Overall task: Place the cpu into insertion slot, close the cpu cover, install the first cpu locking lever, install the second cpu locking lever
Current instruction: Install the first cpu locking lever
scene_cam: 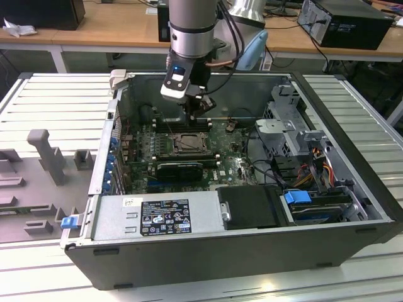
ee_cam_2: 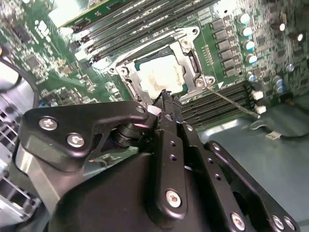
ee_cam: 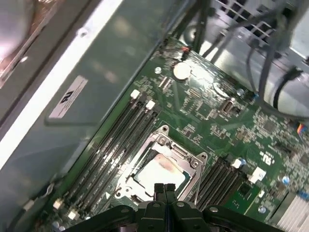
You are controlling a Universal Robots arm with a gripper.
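The cpu (ee_cam_2: pixel 161 75) (ee_cam: pixel 159 175), a pale silver square, lies in the insertion slot (scene_cam: pixel 189 143) on the green motherboard. The cpu cover (ee_cam_2: pixel 189 53) (ee_cam: pixel 183 155), a dull metal frame, lies flat around it with the chip showing through its window. A thin metal locking lever (ee_cam_2: pixel 231 100) sticks out from the socket's corner over the memory slots. My gripper (scene_cam: pixel 200 114) (ee_cam: pixel 164 188) hangs just above the socket's edge, and its black fingertips (ee_cam_2: pixel 166 99) are pressed together, shut with nothing between them.
Long black memory slots (ee_cam: pixel 120 140) flank the socket on both sides. A black expansion card (scene_cam: pixel 179 168) lies in front of it, then the power supply (scene_cam: pixel 157 214). A drive cage (scene_cam: pixel 289 126) and cables (scene_cam: pixel 315 167) fill the exterior view's right. The case walls (scene_cam: pixel 116 126) enclose everything.
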